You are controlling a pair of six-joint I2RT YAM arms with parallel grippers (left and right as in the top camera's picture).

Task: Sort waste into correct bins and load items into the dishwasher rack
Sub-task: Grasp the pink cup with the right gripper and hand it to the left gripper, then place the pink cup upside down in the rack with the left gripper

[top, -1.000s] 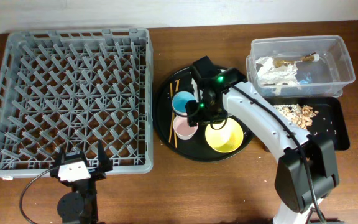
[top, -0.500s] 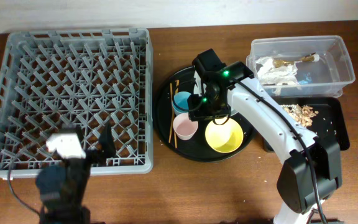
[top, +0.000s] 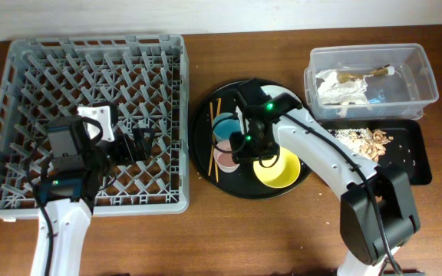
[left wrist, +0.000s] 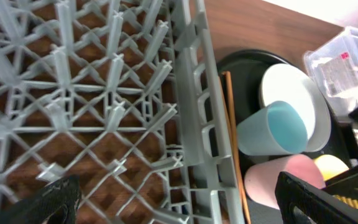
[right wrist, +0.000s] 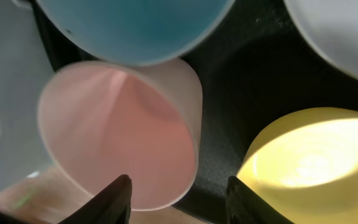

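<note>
The large square grey plastic dishwasher rack (top: 90,92) fills the table's left end. The left gripper (top: 139,143) hangs over its right side, fingers spread wide, holding nothing. On a large round black tray (top: 232,186) at the table's middle sit a light blue cup (top: 225,125), a pink cup (right wrist: 120,124), a yellow bowl (top: 278,170), a pale grey-green round plate (left wrist: 288,84) and thin wooden chopsticks (top: 212,149). The right gripper (right wrist: 182,199) is low at the pink cup, jaws apart, straddling its wall. In the far right corner a clear rectangular plastic tub (top: 428,77) holds crumpled white paper napkins (top: 336,88). Just nearer, a shallow black rectangular tray (top: 409,165) holds beige-brown crumbly food scraps (top: 367,139).
</note>
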